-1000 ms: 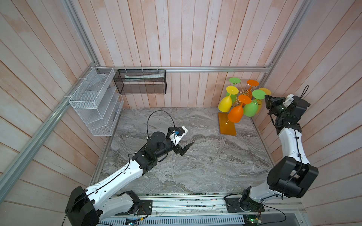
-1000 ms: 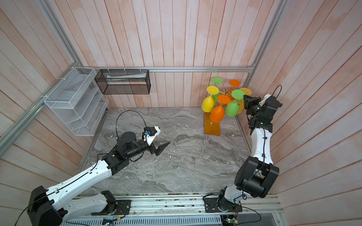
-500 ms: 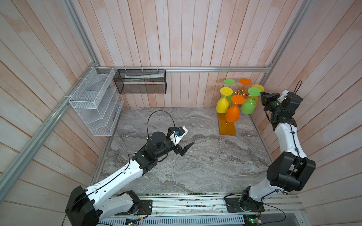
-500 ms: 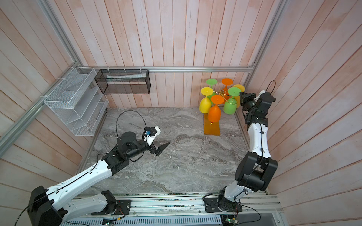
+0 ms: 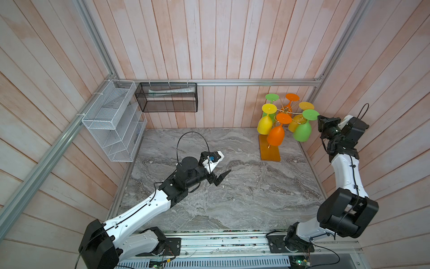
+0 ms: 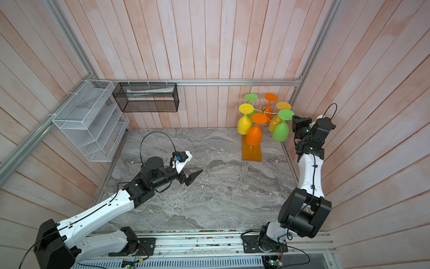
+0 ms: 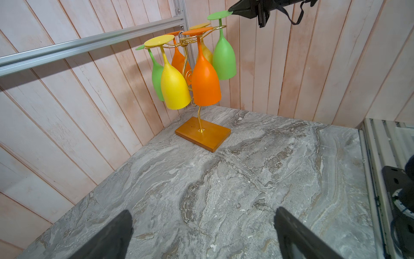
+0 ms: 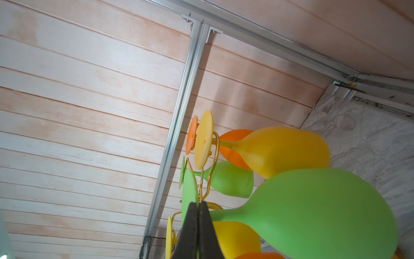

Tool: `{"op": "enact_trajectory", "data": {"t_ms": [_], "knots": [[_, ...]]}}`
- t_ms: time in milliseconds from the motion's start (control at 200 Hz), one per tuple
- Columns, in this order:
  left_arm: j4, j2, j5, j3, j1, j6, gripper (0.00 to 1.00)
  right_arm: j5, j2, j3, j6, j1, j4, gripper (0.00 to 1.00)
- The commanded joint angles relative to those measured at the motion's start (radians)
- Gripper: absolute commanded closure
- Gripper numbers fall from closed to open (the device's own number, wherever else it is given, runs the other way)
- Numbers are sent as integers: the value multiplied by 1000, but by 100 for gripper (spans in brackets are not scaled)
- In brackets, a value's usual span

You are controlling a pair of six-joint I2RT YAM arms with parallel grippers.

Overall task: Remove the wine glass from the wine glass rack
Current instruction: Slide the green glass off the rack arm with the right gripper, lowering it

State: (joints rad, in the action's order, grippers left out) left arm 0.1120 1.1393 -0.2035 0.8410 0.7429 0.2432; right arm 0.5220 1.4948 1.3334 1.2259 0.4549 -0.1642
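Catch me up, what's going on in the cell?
The right tool, shut, has its tip at the foot of the nearer green glass on the rack. All six glasses hang upside down on it; none is off yet. The left tool is open and empty, hovering over the middle of the table.

my feeds are bright and evenly lit, with soft light from above and no hard glare. shadows on the bench (image 5: 244, 198) are faint and soft-edged. both top views bow the wall planks (image 5: 209, 46) outward near the edges. in the right wrist view the rail (image 8: 179, 101) throws a soft shadow on the wall, and the nearest green wine glass (image 8: 324, 213) and the jaws of the right gripper (image 8: 198, 205) are out of focus. the left gripper (image 7: 202, 210) also shows dark, blurred jaws.
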Motion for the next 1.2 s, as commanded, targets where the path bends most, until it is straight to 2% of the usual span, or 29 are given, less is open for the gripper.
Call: {"op": "enact_trajectory", "data": {"t_ms": [0,505,730,805,895,1130,1195], "knots": [[4,5,2,-13,7,5,0,24,-52,-29,-20,10,-20,100],[4,9,5,-13,19,4,0,11,-336,-244,-115,62,122,100],[6,21,10,-13,27,3,0,-23,-534,-317,-220,44,302,100],[8,27,10,-11,27,-5,0,-63,-600,-346,-253,6,347,100],[6,38,13,-7,27,-15,0,-141,-686,-404,-282,-87,388,100],[-44,50,73,50,28,-29,0,-303,-833,-546,-305,-407,420,100],[-63,47,93,70,27,-35,0,-350,-857,-583,-307,-523,414,100]]}}
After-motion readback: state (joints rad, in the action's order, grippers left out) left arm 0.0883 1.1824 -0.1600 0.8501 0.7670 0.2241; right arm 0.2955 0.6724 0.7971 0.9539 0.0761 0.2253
